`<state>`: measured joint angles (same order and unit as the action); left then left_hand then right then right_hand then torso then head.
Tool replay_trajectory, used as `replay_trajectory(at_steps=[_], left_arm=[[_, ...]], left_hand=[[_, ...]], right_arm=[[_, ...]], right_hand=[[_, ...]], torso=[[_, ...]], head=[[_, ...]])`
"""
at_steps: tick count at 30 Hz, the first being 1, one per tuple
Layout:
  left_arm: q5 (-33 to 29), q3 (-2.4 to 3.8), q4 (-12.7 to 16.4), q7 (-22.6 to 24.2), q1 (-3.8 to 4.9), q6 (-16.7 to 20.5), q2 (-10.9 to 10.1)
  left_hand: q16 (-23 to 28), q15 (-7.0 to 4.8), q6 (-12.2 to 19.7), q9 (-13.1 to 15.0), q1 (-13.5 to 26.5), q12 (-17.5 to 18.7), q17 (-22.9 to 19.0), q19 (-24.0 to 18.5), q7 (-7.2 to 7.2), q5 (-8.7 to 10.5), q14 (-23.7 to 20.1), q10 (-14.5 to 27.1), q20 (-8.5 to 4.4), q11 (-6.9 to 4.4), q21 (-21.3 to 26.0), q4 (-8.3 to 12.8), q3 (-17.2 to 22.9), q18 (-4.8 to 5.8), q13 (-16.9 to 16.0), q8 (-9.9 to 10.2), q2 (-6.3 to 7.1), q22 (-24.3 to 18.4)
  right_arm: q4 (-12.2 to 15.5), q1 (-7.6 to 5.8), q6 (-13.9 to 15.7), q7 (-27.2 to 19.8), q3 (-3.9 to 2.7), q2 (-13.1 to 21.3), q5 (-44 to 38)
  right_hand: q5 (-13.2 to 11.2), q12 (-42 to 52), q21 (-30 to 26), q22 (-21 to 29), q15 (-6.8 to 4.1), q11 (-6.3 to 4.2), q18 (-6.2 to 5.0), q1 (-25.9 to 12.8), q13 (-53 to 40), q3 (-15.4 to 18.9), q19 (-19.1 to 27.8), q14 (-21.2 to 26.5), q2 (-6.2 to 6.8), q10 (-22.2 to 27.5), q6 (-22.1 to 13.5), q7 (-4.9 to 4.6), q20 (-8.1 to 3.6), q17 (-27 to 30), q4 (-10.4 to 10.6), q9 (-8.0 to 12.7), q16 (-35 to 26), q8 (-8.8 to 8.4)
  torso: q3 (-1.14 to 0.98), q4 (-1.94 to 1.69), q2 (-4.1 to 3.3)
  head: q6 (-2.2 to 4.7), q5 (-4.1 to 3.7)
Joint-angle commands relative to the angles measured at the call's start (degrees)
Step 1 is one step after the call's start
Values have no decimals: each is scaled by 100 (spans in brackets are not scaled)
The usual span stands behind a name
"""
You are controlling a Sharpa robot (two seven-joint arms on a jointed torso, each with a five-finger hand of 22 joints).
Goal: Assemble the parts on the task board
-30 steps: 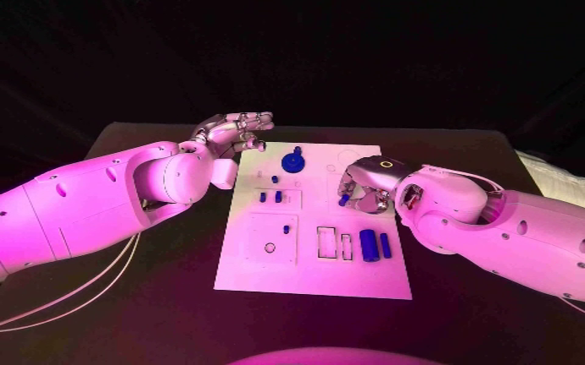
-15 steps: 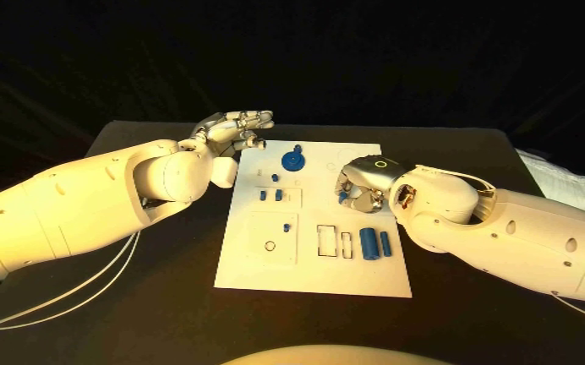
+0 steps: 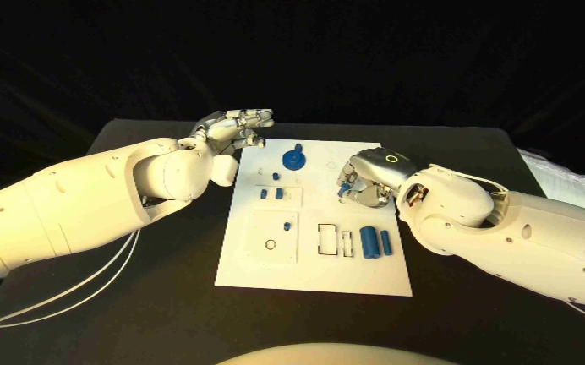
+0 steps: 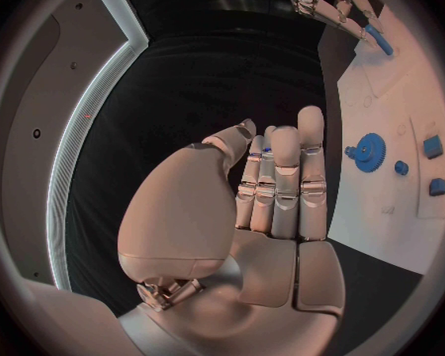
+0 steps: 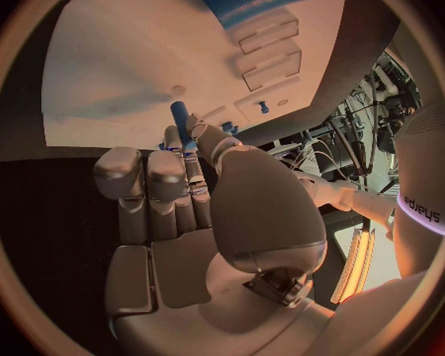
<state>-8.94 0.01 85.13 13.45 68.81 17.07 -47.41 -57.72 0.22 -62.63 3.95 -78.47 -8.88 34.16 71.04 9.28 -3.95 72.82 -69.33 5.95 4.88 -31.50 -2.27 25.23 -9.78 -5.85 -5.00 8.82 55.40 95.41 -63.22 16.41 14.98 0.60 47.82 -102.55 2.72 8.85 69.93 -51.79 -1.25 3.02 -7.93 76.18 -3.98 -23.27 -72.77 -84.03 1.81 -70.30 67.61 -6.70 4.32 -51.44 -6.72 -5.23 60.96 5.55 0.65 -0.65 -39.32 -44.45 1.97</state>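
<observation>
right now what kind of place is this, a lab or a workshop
Probably a robotics test lab: a black table against dark drapes holds a white task board with small blue parts, worked by the robot's left hand and right hand.

On the table (image 3: pixel 146 297), at centre: task board (image 3: pixel 311 276). On the board: gear (image 3: pixel 294 160) at 11 o'clock, two cylinders (image 3: pixel 375 242) at 4, small pegs (image 3: pixel 272 194) at 9.
</observation>
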Motion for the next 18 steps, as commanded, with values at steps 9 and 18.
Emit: replay_trajectory(at_steps=[9, 18], left_arm=[[29, 3, -10, 23, 3, -108, 6], [29, 3, -6, 23, 3, -122, 30]], left_hand=[[9, -8, 26, -3, 14, -42, -17, -26, -10, -6, -44, 36, 1, -6, 37, 9, -29, -67, -9, -13, -44, -11], [9, -8, 26, -3, 14, -42, -17, -26, -10, -6, -44, 36, 1, -6, 37, 9, -29, -67, -9, -13, -44, -11]], right_arm=[[453, -79, 467, -175, -50, 6, 615], [583, 134, 258, -456, -12, -595, 762]], right_hand=[[28, -3, 23, -8, -46, -9, 73, 45, -1, -34, -35, -141, -65, -47, 48, -1, 6, -1, 5, 4, 25, 22], [34, -21, 11, 26, -46, -7, 66, 44, 4, -54, -16, -129, -78, -44, 41, -6, 2, 44, 10, 3, -1, 12]], torso=[[1, 5, -1], [6, -8, -1]], head=[[6, 32], [-16, 101]])
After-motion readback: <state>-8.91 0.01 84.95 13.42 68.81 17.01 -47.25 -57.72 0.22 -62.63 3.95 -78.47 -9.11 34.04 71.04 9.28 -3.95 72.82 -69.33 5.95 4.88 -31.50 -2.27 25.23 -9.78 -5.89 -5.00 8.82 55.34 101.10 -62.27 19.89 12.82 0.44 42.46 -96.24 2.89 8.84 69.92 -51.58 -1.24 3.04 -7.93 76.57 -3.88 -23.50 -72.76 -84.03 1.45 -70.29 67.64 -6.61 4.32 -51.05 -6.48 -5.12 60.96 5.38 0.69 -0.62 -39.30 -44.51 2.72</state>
